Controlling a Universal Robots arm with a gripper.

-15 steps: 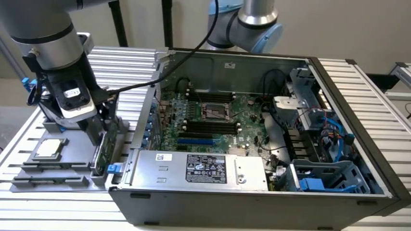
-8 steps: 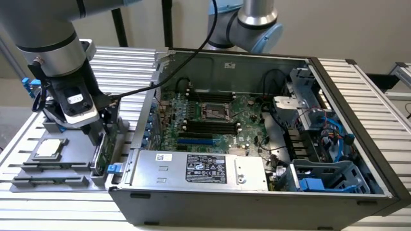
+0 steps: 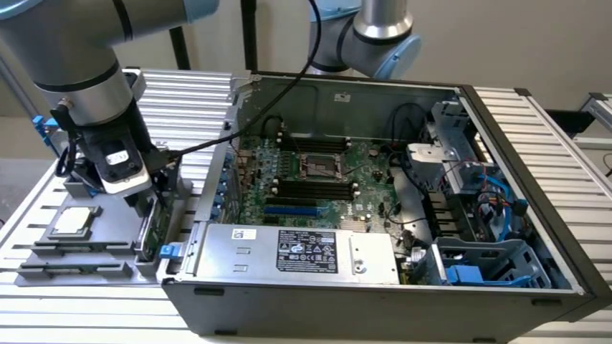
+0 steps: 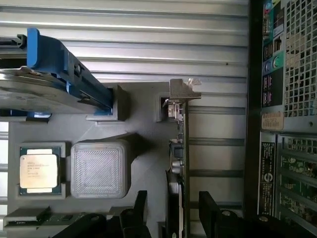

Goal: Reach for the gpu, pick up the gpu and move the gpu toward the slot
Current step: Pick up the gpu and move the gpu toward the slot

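Observation:
The gpu [image 4: 179, 148] stands edge-on in the grey holder tray [image 4: 143, 148], showing as a thin dark card with its silver bracket [image 4: 184, 91] at the far end. My gripper [image 4: 175, 214] is open and low over it, one dark finger [image 4: 140, 207] on each side of the card with a gap to both. In the exterior view the gripper [image 3: 145, 206] hangs over the gpu [image 3: 148, 233] on the tray, at the left of the open computer case [image 3: 535, 236]. The motherboard's blue slot [image 3: 292, 211] lies inside the case.
A silver hard drive with blue rails [image 4: 54, 84] and a square silver chip [image 4: 38, 171] sit on the same tray. The case's back wall [image 4: 290, 124] runs close beside the gpu. A power supply [image 3: 297, 251] fills the case's near side; cables and drive cages crowd its right.

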